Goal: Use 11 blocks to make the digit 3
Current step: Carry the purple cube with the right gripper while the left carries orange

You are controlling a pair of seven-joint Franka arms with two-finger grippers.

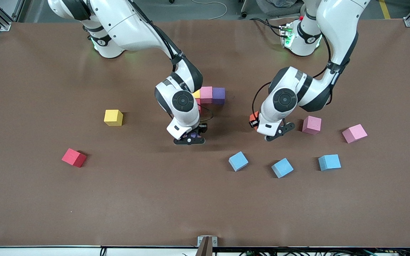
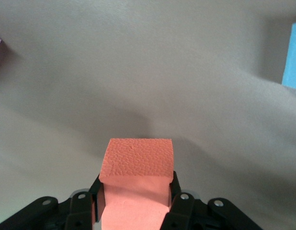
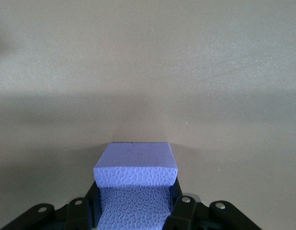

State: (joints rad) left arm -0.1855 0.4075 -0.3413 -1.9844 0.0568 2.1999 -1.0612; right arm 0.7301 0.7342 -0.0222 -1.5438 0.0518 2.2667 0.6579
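Foam blocks, two of them held

Orange block (image 2: 137,165) clamped in the left hand (image 2: 136,201); purple block (image 3: 136,167) clamped in the right hand (image 3: 134,203); the others lie scattered around both.

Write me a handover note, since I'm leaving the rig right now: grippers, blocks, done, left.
Left gripper: shut on the orange block.
Right gripper: shut on a purple block.
Done: a short row of yellow, pink and purple cubes between the arms.
Left: loose yellow, red, three light blue and two pink cubes remain to place.
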